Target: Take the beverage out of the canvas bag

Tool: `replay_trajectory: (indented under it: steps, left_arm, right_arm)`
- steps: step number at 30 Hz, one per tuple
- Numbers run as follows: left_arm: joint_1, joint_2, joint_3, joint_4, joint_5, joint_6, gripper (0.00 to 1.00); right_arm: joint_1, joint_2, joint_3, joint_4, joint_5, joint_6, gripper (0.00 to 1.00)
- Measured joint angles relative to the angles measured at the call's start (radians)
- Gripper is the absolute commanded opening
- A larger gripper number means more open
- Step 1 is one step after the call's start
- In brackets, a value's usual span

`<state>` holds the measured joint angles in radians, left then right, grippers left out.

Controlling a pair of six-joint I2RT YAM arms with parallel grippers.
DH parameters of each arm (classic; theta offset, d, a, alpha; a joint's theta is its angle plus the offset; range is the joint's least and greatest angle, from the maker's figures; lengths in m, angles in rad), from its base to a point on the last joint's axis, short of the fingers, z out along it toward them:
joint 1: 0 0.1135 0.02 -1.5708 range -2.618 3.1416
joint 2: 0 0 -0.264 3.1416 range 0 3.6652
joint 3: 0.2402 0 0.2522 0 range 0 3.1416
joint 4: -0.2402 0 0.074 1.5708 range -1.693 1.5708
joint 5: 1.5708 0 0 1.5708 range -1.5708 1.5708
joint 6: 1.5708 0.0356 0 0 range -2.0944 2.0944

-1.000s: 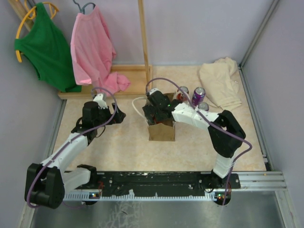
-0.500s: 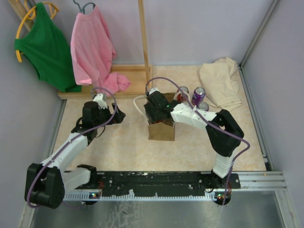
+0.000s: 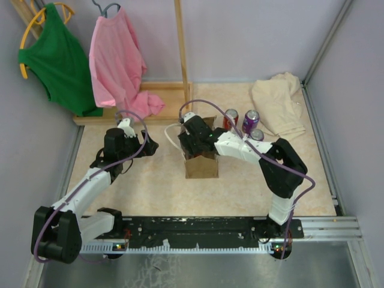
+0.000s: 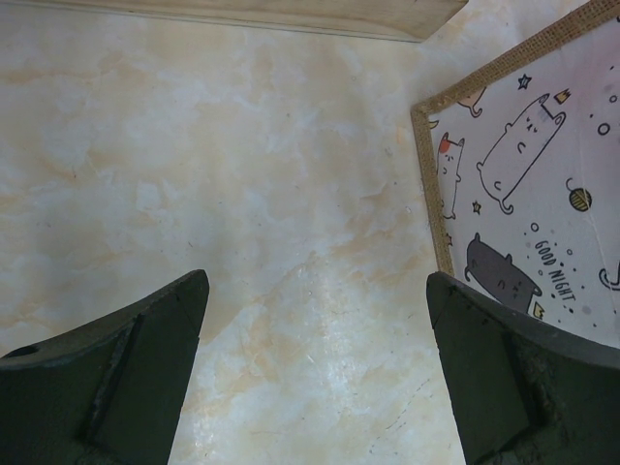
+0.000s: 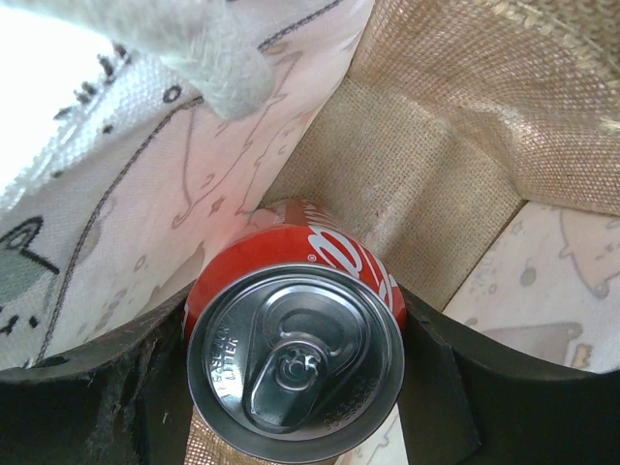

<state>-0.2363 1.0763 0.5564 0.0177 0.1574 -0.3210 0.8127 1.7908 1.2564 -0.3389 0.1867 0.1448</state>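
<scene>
The canvas bag (image 3: 201, 167) stands at mid-table, tan-brown, with a white loop handle (image 3: 173, 135) at its left. My right gripper (image 3: 193, 145) reaches down into its mouth. In the right wrist view the gripper (image 5: 295, 334) is shut on the beverage, a red can (image 5: 295, 360) with a silver top, upright between both fingers inside the burlap lining (image 5: 426, 184). The can is hidden in the top view. My left gripper (image 3: 151, 146) hovers left of the bag, open and empty (image 4: 315, 291), with the bag's cat-print side (image 4: 528, 184) at its right.
Three more cans stand to the right of the bag: red (image 3: 230, 118), purple (image 3: 251, 120) and one (image 3: 257, 135) beside the right arm. A cream cloth (image 3: 277, 103) lies at the back right. A wooden rack base (image 3: 162, 99) holds pink (image 3: 117, 63) and green (image 3: 57, 60) shirts.
The right gripper's jaws have closed on the can. Its wrist has shifted slightly left, nudging the bag with it. The left arm has stayed still.
</scene>
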Motion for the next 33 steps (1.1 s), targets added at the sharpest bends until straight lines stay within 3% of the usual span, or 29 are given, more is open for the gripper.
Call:
replay_trajectory:
  steps: [12,33]
  left_arm:
    - [0.000,0.000,0.000,0.000,0.000,0.000,1.00]
    - [-0.004,-0.023,0.000,-0.002,0.000,0.000,1.00]
  right_arm:
    - [0.068,0.082,0.104,-0.004,-0.038,-0.013,0.00]
    - [0.101,0.121,0.297,-0.095,0.074,-0.038,0.00]
